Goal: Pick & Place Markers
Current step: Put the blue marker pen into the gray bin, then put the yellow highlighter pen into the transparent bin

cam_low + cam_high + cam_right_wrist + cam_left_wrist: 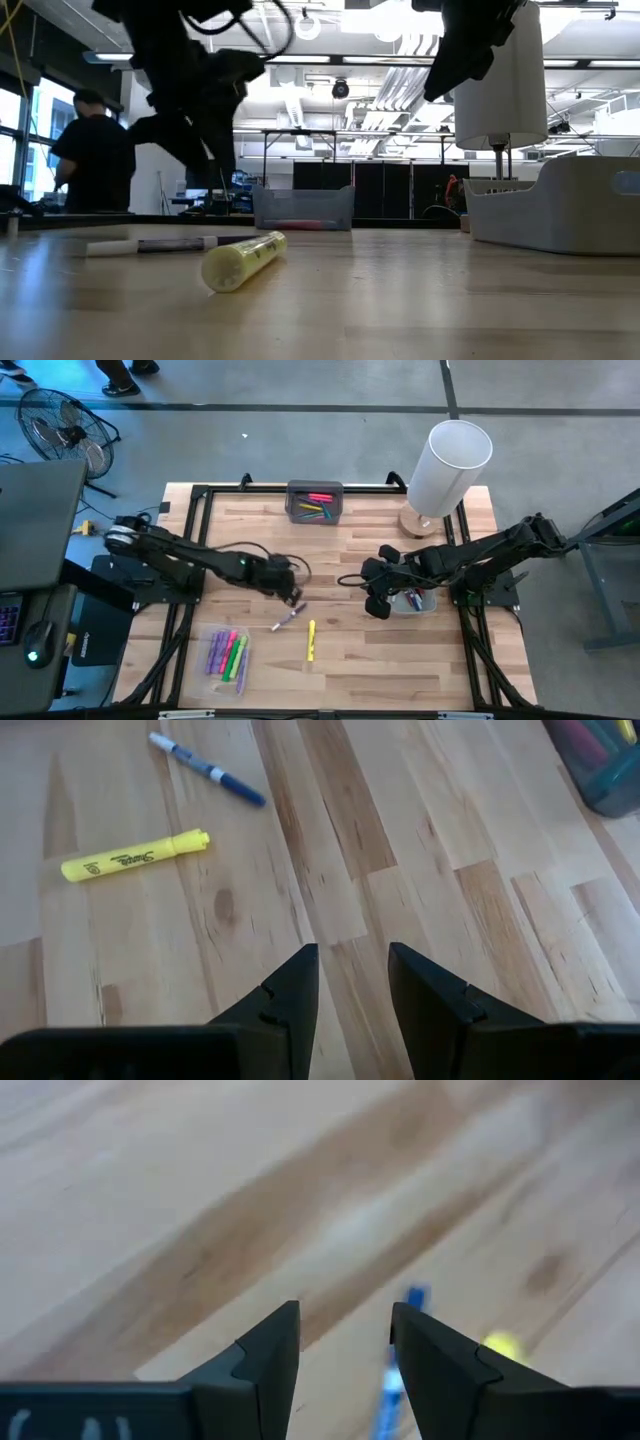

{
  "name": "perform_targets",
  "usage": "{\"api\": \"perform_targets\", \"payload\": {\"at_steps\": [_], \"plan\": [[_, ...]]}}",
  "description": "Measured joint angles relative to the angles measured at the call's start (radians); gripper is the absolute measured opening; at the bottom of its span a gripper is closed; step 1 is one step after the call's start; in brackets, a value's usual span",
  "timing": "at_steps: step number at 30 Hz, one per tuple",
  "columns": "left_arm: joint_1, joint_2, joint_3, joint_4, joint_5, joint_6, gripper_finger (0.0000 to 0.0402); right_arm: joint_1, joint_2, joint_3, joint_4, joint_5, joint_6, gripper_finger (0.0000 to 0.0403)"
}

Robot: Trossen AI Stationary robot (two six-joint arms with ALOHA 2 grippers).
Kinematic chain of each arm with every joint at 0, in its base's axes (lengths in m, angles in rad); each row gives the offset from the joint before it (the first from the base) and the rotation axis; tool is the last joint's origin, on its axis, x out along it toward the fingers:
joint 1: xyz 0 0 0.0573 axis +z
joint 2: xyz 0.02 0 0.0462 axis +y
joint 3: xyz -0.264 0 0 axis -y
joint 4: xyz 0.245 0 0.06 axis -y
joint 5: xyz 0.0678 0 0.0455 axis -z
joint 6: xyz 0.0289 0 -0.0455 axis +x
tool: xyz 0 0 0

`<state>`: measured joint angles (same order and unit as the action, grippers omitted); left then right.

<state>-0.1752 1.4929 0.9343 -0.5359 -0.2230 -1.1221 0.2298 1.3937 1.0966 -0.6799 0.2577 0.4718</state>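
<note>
Two markers lie loose on the wooden table. One is white-barrelled with a dark cap [287, 618] [205, 770], the other is yellow [311, 639] [135, 855] [243, 260]. My left gripper [291, 596] [345, 1320] hovers just on the far side of the white marker, open and empty; that marker's blue end [398, 1375] shows beside one finger. My right gripper [374, 603] [352, 960] hangs open and empty above bare wood, to the right of both markers. More markers lie in a clear tray [228, 653], a grey bin [315, 501] and a small tray [415, 600].
A lamp with a tall white shade [447, 465] stands at the far right corner on a round wooden base. The grey bin [303, 207] sits at the far edge, the small tray under the right arm. A person [90, 150] stands in the room behind.
</note>
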Motion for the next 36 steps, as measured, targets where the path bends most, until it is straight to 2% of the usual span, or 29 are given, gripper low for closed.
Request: {"api": "perform_targets", "payload": {"at_steps": [4,7,11,14,16,19,21,25,30,36], "plan": [[-0.071,0.145,0.145,-0.037,0.014,0.173,0.0156,0.000,0.000,0.000,0.004,0.000,0.023,0.0112],[-0.116,0.260,0.270,-0.133,0.047,0.263,0.0156,0.000,0.000,0.000,0.004,-0.013,0.039,0.0112],[-0.148,0.407,0.426,-0.225,0.056,0.311,0.0156,0.003,0.000,0.000,0.007,-0.024,0.055,0.0112],[-0.148,0.486,0.482,-0.336,0.074,0.291,0.0156,0.012,0.000,0.000,0.017,-0.025,0.057,0.0112],[-0.146,0.541,0.501,-0.324,0.128,0.266,0.0156,0.020,0.000,0.000,0.020,-0.025,0.074,0.0112],[-0.146,0.563,0.501,-0.301,0.198,0.270,0.0156,0.033,0.000,0.000,0.024,-0.025,0.091,0.0112],[-0.151,0.579,0.500,-0.287,0.205,0.272,0.0156,0.041,0.000,0.000,0.023,-0.023,0.097,0.0112],[-0.151,0.580,0.500,-0.302,0.164,0.207,0.0156,0.056,0.000,0.000,0.027,-0.021,0.108,0.0112],[-0.136,0.545,0.496,-0.313,0.157,0.202,0.0156,0.068,0.000,0.000,0.013,-0.023,0.144,0.0112],[-0.133,0.491,0.492,-0.329,0.100,0.302,0.0156,0.120,0.000,0.000,-0.167,0.033,0.313,0.0112]]}}
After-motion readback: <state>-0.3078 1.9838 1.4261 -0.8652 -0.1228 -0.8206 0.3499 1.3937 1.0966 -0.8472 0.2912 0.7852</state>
